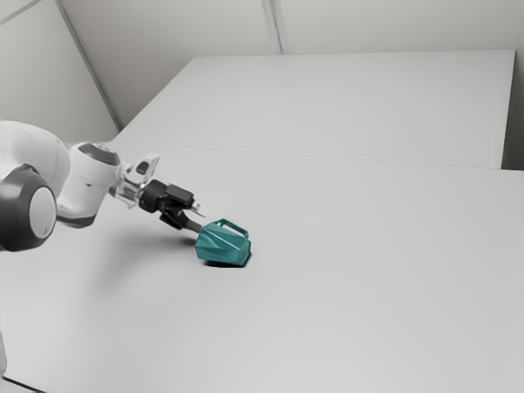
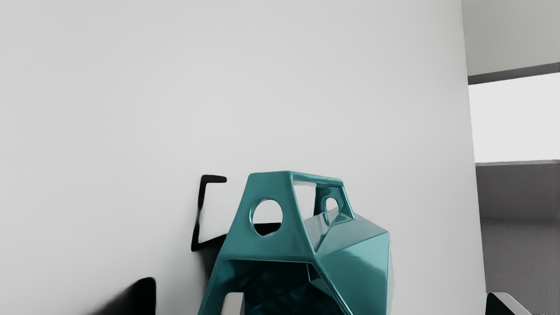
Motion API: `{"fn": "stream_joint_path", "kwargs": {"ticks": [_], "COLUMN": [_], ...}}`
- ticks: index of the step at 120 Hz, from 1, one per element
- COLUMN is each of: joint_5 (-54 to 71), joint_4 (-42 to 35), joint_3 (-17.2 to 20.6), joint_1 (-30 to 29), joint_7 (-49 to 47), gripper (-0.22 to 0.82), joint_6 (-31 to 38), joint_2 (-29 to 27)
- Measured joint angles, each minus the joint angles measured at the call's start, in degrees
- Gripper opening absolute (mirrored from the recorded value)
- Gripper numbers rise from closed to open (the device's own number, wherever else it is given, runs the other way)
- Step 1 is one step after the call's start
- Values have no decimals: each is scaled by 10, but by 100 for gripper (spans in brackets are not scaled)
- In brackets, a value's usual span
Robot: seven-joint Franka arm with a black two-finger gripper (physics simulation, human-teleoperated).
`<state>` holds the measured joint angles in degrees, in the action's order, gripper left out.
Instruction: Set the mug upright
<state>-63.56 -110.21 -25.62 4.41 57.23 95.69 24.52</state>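
Plain indoor room, exact kind unclear: pale walls (image 1: 188,29) with seams (image 1: 276,29), broad light-grey table (image 1: 368,270)

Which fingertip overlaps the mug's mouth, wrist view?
The fingertip nearer the shadow of the handle; the other fingertip clears the mug, by the table edge.

One mug, one arm, one gripper, two fingers.
The count of mugs is one (image 1: 223,245), a single teal one, with one handle (image 2: 270,183) and one open mouth (image 2: 275,282); the round holes (image 2: 267,217) in that handle number two. There is one robot arm (image 1: 86,184), ending in one black gripper (image 1: 199,218), and the gripper has two fingers, both tips (image 2: 235,304) in the wrist view. Pale flat surfaces number two in the exterior view, one nearer (image 1: 368,286) and one farther (image 1: 352,98), with one thin line (image 1: 327,156) between them. Dark shadows in the wrist view come to two: one just beside the mug (image 2: 210,258), one farther from it (image 2: 142,297).
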Motion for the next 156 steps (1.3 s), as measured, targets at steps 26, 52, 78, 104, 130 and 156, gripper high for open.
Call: {"fn": "stream_joint_path", "kwargs": {"ticks": [26, 52, 78, 104, 130, 156], "joint_5": [-2, -2, -2, -1, 73, 319], "joint_4": [-4, -15, -14, -8, 71, 125], "joint_3": [27, 41, 42, 48, 58, 75], "joint_1": [3, 3, 3, 3, 6, 32], "joint_7": [-4, -11, -22, -38, -60, -86], "gripper": [60, 31, -3, -12, -15, -16], "joint_6": [7, 15, 9, -9, -19, 66], "joint_2": [2, 4, -5, -31, -63, -65]}}
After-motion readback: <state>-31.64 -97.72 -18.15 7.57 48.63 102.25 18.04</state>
